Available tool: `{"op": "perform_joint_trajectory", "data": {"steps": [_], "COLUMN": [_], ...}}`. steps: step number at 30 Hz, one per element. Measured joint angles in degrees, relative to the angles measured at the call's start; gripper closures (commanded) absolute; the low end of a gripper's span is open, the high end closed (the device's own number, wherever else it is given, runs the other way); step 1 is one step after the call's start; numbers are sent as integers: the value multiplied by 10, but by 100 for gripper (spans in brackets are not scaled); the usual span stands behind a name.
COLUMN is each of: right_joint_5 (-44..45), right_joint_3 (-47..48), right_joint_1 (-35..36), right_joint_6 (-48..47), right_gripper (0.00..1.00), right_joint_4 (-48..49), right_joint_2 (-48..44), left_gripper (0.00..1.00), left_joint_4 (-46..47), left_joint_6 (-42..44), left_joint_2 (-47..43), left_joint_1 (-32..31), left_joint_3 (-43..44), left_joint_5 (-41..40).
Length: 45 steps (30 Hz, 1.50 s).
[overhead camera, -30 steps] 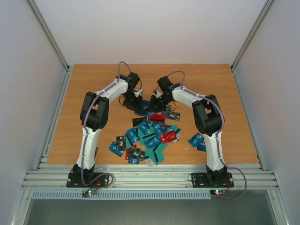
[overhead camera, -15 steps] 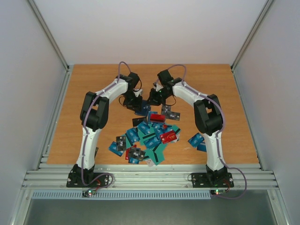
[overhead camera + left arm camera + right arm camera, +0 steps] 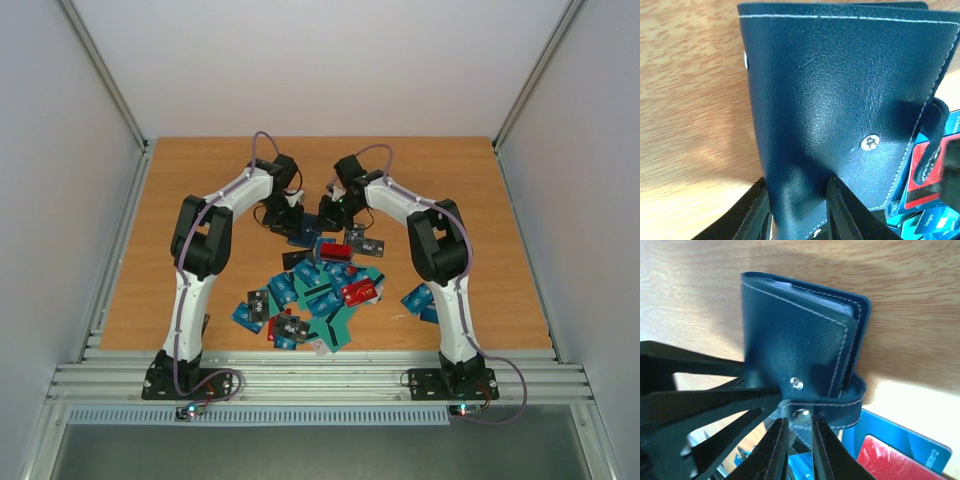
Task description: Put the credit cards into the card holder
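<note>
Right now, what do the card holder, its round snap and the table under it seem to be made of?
The card holder looks like leather or an imitation, navy, with a soft sheen: fine grain and pale stitching along the edges. The snap is probably metal: small, silvery, shiny. The table is wood or wood-pattern laminate, smooth, with streaky grain; I cannot tell which.

The card holder (image 3: 830, 100) is showing deep navy grained leather, edged with pale stitching and dotted with silver snap studs. The credit cards (image 3: 320, 290) are showing blue, teal, red and black, some seemingly carrying white print. The table (image 3: 200, 190) is showing orange-brown wood grain.
</note>
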Motion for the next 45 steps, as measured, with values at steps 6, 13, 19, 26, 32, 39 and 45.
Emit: {"op": "perform_joint_trajectory", "data": {"steps": [6, 13, 19, 26, 32, 39, 45], "right_joint_5": [-5, -9, -18, -27, -28, -30, -30], "right_joint_3": [2, 16, 17, 17, 27, 34, 35], "right_joint_1": [0, 0, 2, 3, 4, 4, 5], "right_joint_6": [1, 5, 14, 23, 30, 41, 49], "right_gripper": [85, 85, 85, 85, 85, 85, 85], "right_joint_4": [0, 4, 14, 23, 27, 48, 68], "right_joint_2": [27, 29, 37, 40, 47, 57, 62], "left_gripper": [69, 69, 70, 70, 70, 70, 70], "left_joint_4": [-2, -5, -5, -6, -6, -6, -7], "left_joint_6": [1, 1, 1, 1, 1, 1, 0], "left_joint_2": [1, 3, 3, 3, 3, 3, 3], "left_joint_1": [0, 0, 0, 0, 0, 0, 0], "left_joint_3": [3, 6, 6, 6, 7, 7, 7], "left_joint_5": [0, 0, 0, 0, 2, 2, 6]}}
